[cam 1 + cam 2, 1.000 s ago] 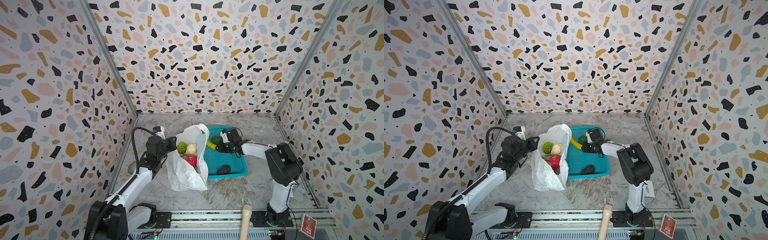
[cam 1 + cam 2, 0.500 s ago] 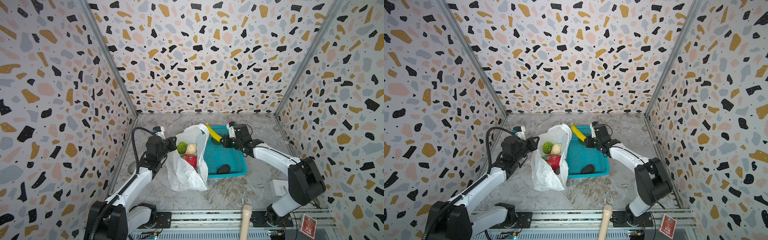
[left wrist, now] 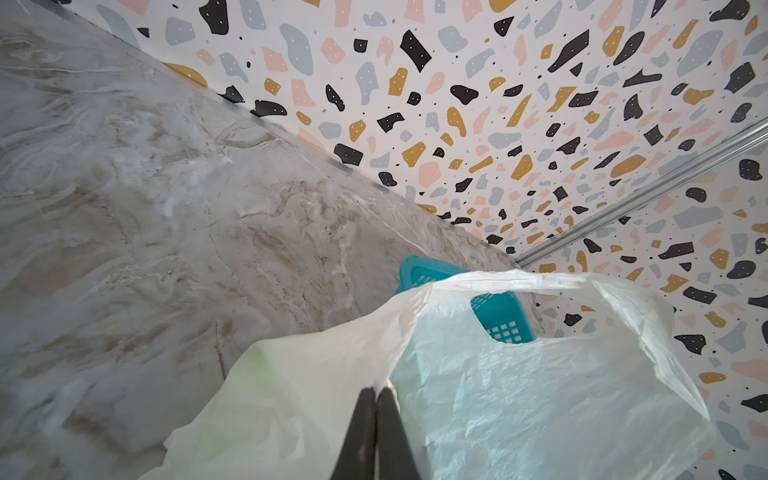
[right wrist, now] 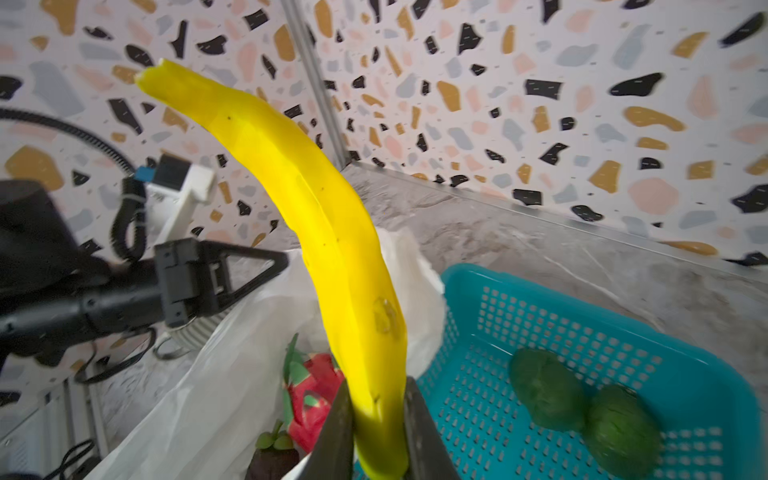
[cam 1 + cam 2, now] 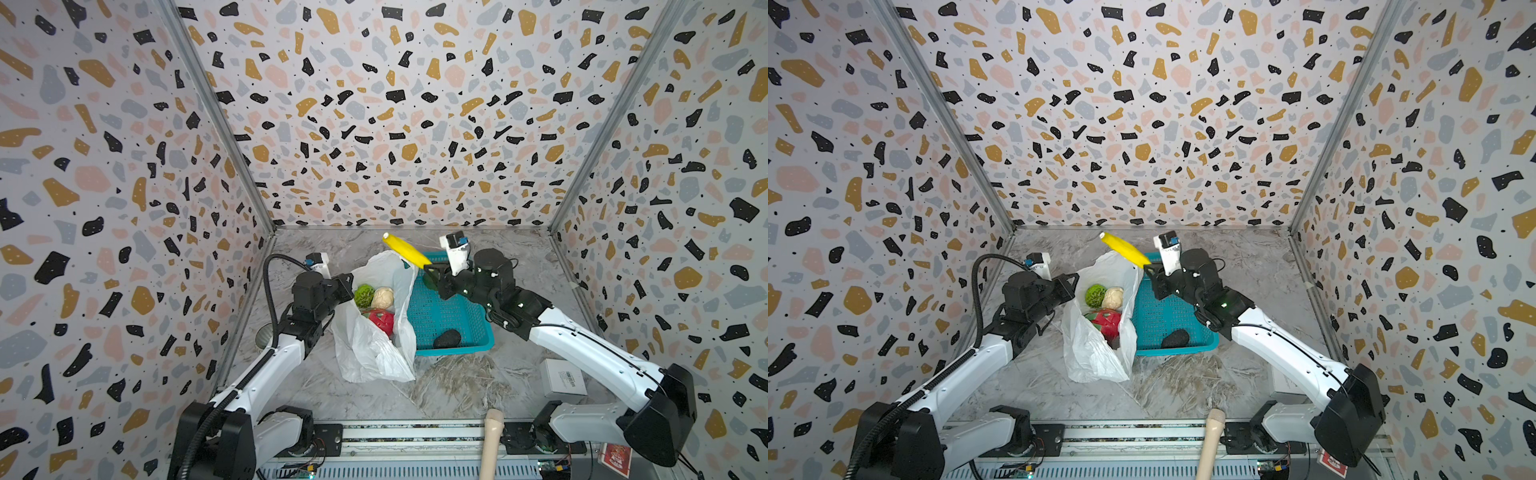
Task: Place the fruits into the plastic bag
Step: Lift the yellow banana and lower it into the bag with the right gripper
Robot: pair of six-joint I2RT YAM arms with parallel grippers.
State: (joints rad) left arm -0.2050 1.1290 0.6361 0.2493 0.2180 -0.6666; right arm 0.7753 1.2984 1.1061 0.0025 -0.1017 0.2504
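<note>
Marble-patterned tabletop (image 5: 457, 386), speckled walls. I see my left gripper (image 3: 376, 399) pinched tight on the rim of the thin white plastic bag (image 5: 370, 353), which holds a bumpy light-green ball (image 5: 364, 295), a beige lumpy piece (image 5: 382, 297) and a red fruit (image 5: 380, 322). My right gripper (image 4: 378, 399) clasps the long yellow banana (image 5: 405, 250) by one end, raised between the bag and the teal mesh basket (image 5: 453, 311).

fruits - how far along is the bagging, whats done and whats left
Done: the bumpy green ball, beige piece and red fruit sit in the plastic bag. In hand: the right gripper has its jaws clamped on the banana, raised near the bag's mouth; the left gripper is shut on the bag's rim, holding it open. Left: the blackish oval and two dark green fruits lie in the teal basket.
</note>
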